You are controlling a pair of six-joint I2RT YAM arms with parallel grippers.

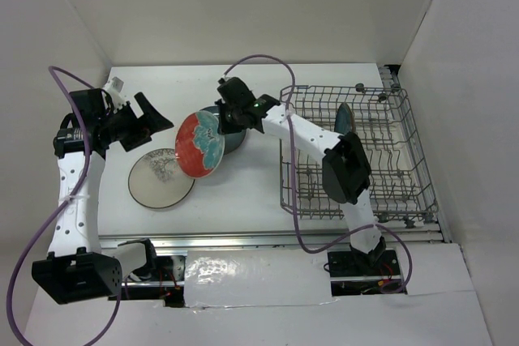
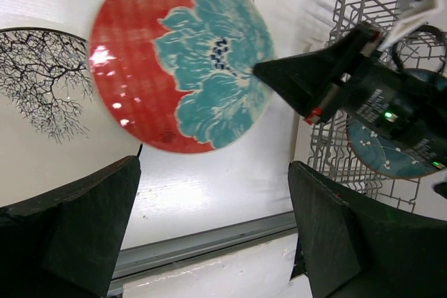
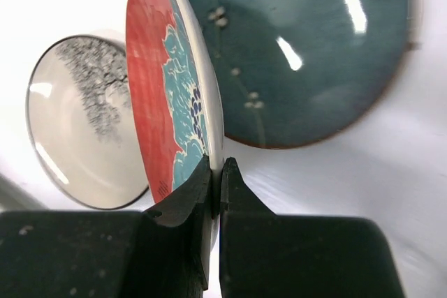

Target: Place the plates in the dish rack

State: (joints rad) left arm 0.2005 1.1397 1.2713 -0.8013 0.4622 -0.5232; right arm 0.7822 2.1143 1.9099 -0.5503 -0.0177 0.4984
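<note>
My right gripper (image 1: 229,121) is shut on the rim of the red plate with the teal-white pattern (image 1: 199,145) and holds it tilted above the table; it shows in the left wrist view (image 2: 181,57) and edge-on in the right wrist view (image 3: 167,95). A dark teal plate (image 3: 307,47) lies on the table beneath it. The cream plate with the branch drawing (image 1: 160,177) lies flat to the left. Another teal plate (image 1: 345,117) stands upright in the grey wire dish rack (image 1: 409,164). My left gripper (image 1: 156,127) is open and empty, left of the red plate.
White walls close in the table at the back and both sides. A purple cable (image 1: 259,58) arcs over the right arm. A metal rail (image 2: 202,242) runs along the table's near edge.
</note>
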